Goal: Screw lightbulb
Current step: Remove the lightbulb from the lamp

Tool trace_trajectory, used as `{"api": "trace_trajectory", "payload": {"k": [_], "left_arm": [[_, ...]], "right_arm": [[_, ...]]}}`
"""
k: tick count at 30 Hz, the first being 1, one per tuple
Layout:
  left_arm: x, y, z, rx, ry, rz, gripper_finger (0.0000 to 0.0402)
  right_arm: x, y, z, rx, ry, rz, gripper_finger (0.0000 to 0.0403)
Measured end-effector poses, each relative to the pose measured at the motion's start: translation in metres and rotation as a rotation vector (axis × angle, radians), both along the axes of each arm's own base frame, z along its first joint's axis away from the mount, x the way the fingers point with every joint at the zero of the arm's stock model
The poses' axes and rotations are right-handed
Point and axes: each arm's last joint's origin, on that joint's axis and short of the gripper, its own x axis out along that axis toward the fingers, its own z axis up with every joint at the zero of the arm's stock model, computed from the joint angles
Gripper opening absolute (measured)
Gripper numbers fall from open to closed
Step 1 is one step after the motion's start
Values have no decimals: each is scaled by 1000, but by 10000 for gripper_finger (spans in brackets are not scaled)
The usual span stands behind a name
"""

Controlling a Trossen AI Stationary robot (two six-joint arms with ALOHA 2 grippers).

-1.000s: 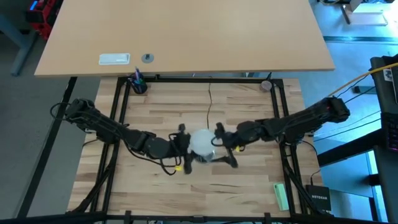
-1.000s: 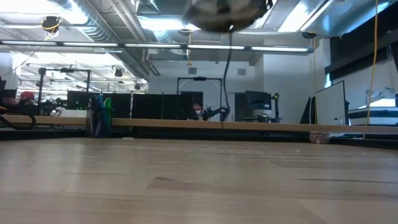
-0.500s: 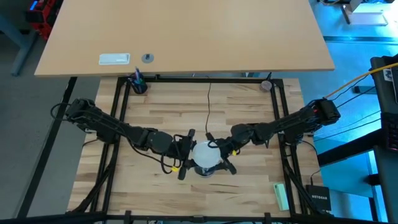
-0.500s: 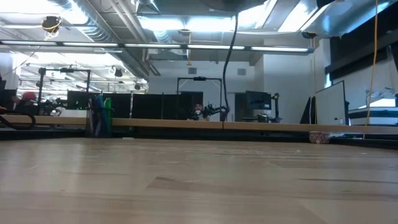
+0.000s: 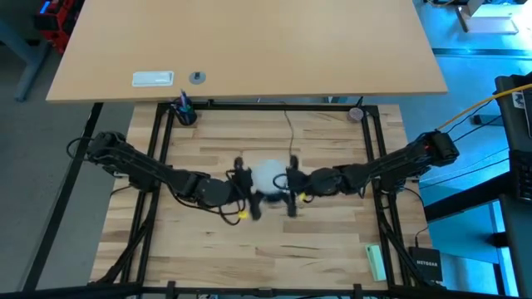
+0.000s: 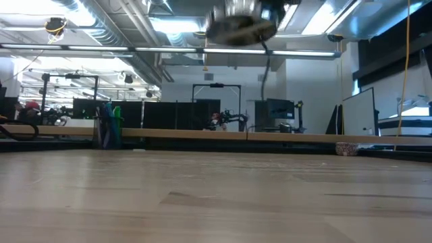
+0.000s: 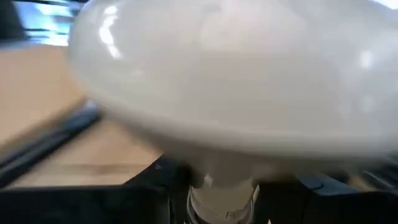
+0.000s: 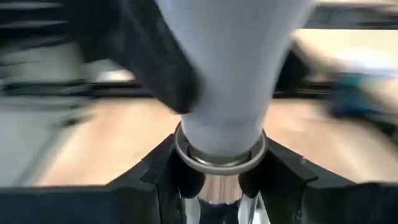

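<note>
The lightbulb (image 5: 267, 176) hung above the worktop (image 5: 332, 241) between both sets of fingers: the left gripper (image 5: 247, 188) pinched its neck, the right gripper (image 5: 290, 186) apparently closing on the socket (image 8: 219, 155). Misaligned threads could jam there.

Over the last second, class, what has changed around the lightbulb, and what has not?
The right gripper has closed in around the socket below the lightbulb; both arms shifted the bulb slightly and the cord swung. The left gripper stays clamped on the bulb's neck.
</note>
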Motion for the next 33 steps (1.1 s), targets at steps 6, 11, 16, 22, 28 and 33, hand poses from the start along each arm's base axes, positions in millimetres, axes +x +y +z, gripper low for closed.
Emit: {"api": "trace_trajectory", "payload": {"k": [6,11,16,22,28,33], "left_arm": [[14,8,-18,-33,-73,325,141],[17,8,-18,4,-82,356,141],[13,6,-14,48,-56,337,141],[5,-4,-6,69,-52,271,141],[-4,-9,5,52,-39,69,141],[-1,-12,8,38,-36,-299,142]], "right_arm": [[9,-8,-11,-168,-25,-395,167],[11,-9,-13,-168,-38,-407,167],[12,-6,-11,-141,-45,-284,176],[4,2,-4,-86,-14,-91,331],[-14,8,9,-25,43,192,391],[-13,17,15,49,-22,472,370]]}}
